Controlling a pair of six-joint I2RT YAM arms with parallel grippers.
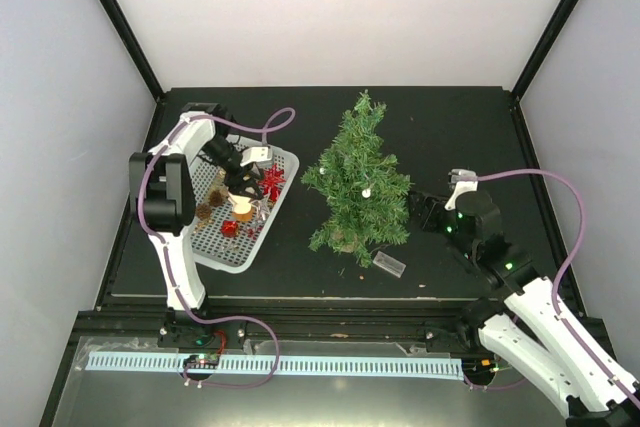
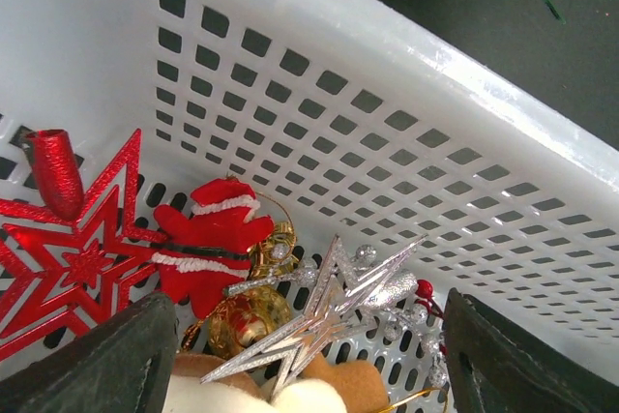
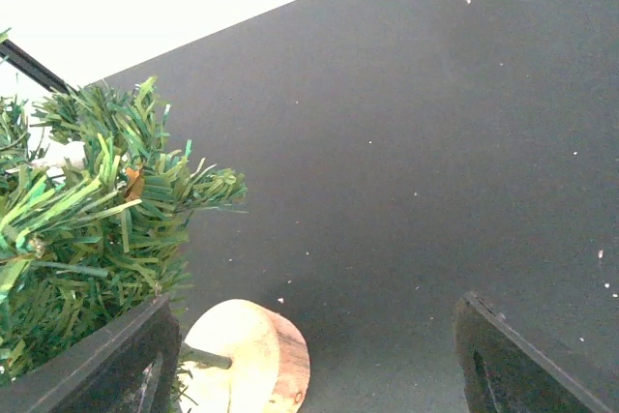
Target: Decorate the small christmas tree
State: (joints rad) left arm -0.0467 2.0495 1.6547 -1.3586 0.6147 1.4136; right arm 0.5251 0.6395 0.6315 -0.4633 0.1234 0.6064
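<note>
L gripper (image 2: 309, 374) in basket (image 2: 387, 123), R gripper (image 3: 309, 374) by small christmas tree (image 1: 358, 187).
Tree stands upright at centre of top view on dark table (image 1: 460, 127), just right of the white basket at centre-left, w/ a small pale ball (image 1: 367, 191) on its branches. L gripper's jaws are spread wide, low over the ornaments. Its wrist view shows a red star (image 2: 77, 258) at left, a red-and-white figure (image 2: 208, 239) at centre, a gold ball (image 2: 242, 321) below it, and a silver star (image 2: 329, 307) between the fingers. R gripper's jaws are also wide, right of the tree, w/ the wood base (image 3: 251, 355) at bottom left of its wrist view. A clear box (image 1: 391, 265) lies near the tree's foot, lower right.
</note>
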